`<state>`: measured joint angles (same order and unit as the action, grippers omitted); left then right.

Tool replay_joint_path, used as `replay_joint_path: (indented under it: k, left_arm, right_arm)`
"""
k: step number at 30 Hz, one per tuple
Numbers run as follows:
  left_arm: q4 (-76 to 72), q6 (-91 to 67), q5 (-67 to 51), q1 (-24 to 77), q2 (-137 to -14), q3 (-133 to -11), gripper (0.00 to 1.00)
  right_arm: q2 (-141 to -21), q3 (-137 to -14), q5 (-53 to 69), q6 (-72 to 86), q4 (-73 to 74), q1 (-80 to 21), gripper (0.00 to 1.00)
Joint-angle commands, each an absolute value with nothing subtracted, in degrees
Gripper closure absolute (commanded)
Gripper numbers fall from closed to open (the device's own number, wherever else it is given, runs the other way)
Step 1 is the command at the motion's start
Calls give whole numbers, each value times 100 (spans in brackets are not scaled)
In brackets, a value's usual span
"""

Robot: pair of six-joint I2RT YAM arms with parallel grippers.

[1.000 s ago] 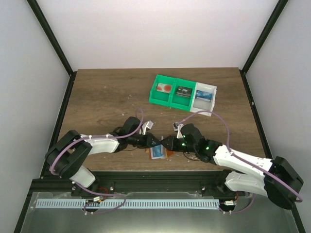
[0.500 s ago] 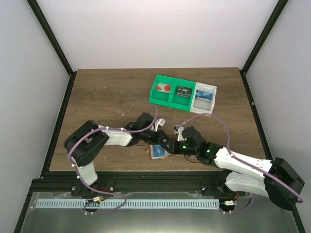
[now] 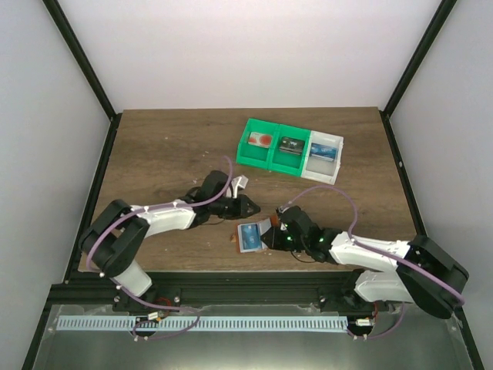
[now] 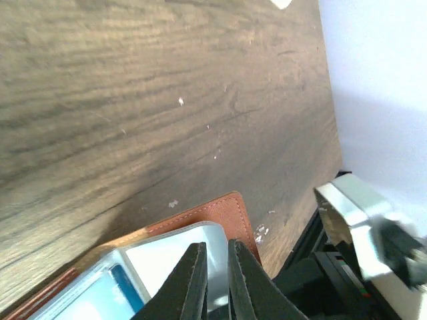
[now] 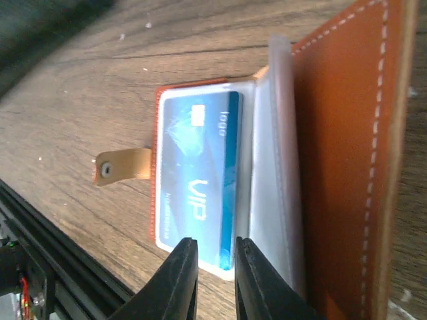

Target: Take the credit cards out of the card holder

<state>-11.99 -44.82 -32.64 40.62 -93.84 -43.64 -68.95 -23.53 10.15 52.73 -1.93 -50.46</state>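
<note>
While left tool [image 4: 215, 245] hangs pressed together, empty, right tool [image 5: 215, 241] at card holder [image 5: 340, 147], grip unclear

On my left wrist camera the card holder [image 4: 200, 217] and blue card [image 4: 100, 300] run off the bottom edge. Overhead, the contents of the bins [image 3: 254, 163] are too small to read. I can't tell whether the right gripper [image 5: 215, 247] actually pinches the blue card.

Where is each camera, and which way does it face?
Top external: above, behind the bases, facing down at the table; both arms show.
Left wrist: on that arm, looking past the left end effector at the card holder.
Right wrist: likewise, past the right end effector at the blue card.
All share the card holder.
</note>
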Motion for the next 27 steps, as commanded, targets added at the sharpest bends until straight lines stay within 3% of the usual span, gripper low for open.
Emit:
replay_joint_path:
  k: [1,8,14,27]
  left_arm:
    - [-603,-4133,-2934,3988,-8950,-4119,88]
    - [-1022,-4329,-3036,3994,-8697,-3023,87]
    - [-995,-4162,-2860,3995,-8711,-2866,87]
    - [-973,-3959,-2592,3995,-8951,-2819,99]
  right_arm:
    - [-6907,-2259,711,5395,-33,-5106,82]
    - [-7000,-2264,699,5260,-209,-5060,82]
    - [-7251,-2359,1019,4943,-339,-4677,81]
    - [-7725,-2289,1901,4868,-1315,-4269,79]
